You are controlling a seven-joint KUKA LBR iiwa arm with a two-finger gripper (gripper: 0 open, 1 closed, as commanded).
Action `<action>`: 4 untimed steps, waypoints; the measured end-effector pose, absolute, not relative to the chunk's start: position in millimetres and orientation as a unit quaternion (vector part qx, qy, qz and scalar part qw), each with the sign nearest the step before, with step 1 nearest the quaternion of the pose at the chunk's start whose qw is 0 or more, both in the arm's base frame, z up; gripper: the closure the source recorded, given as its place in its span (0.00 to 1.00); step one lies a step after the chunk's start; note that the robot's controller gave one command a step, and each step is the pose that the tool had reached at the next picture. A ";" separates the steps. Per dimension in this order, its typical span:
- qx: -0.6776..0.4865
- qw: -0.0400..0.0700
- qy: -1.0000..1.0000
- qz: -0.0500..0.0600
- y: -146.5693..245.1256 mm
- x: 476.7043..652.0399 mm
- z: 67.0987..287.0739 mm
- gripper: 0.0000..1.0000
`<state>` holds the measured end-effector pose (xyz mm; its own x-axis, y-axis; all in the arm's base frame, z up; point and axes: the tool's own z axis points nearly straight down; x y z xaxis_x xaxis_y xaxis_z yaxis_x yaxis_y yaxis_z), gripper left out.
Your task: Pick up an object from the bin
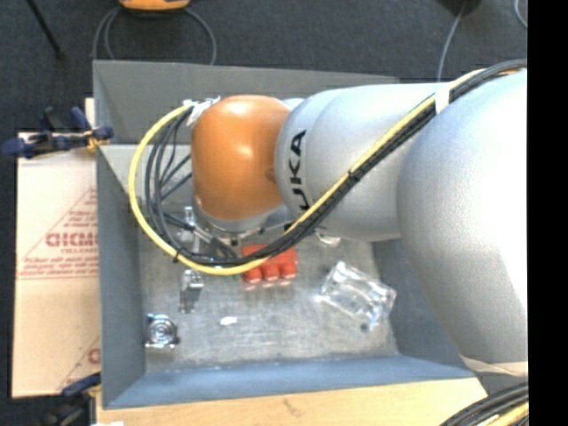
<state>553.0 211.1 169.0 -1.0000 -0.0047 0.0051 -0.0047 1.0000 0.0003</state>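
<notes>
I see nothing pinched in my pincer (190, 286), so the pick is not yet made. The things nearest it are a red ribbed block (271, 272), lying mid-bin just beside my wrist and partly tucked under the arm, and a small shiny metal piece (160, 331) in the near-left corner of the bin (266, 382). A white scrap (228, 320) lies on the floor between those two. A crumpled clear plastic piece (355, 296) rests further right, apart from the others.

My pincer hangs low over bare floor left of the red block and, as far as I can see, touches none of them. Whether it is spread or pressed together I cannot tell, since my orange cover (235, 162) and cables hide most of it.

I judge this to be the approach step. Next I must settle on one thing, centre over it, make sure I am spread, and descend.
</notes>
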 end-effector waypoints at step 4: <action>0.388 -0.006 -0.922 0.000 21.8 652.8 76.1 0.00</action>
